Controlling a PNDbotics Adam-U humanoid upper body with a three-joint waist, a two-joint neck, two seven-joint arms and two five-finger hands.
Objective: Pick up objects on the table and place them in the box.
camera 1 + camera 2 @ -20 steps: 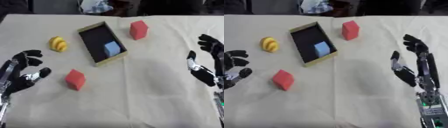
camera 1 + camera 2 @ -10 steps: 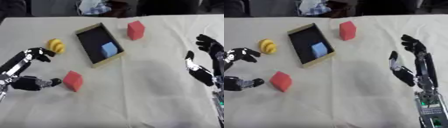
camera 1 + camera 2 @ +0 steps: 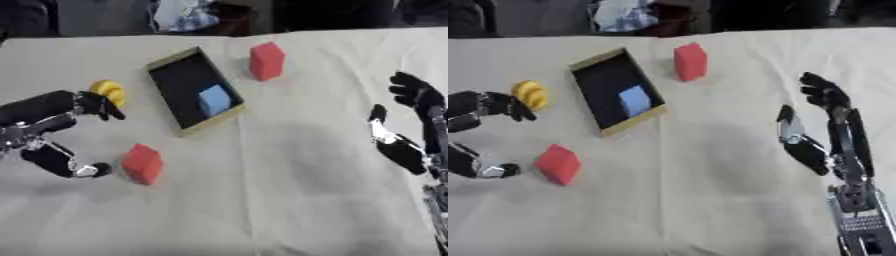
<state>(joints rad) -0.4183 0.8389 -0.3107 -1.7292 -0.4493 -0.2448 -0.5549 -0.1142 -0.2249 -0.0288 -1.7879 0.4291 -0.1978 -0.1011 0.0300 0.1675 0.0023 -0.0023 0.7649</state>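
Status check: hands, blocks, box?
Left hand open beside near red block, not gripping. Right hand open, idle. Blue block in box; far red block, yellow piece out.

- The left hand (image 3: pixel 54 131) is cut off by the left edge in the right eye view, its palm and arm out of sight.
- Its fingertips partly cover the yellow object (image 3: pixel 108 92), whose exact shape is blurred.
- The right hand (image 3: pixel 826 131) has its forearm cut off at the bottom edge.
- Far-edge clutter (image 3: pixel 184 14) is indistinct.
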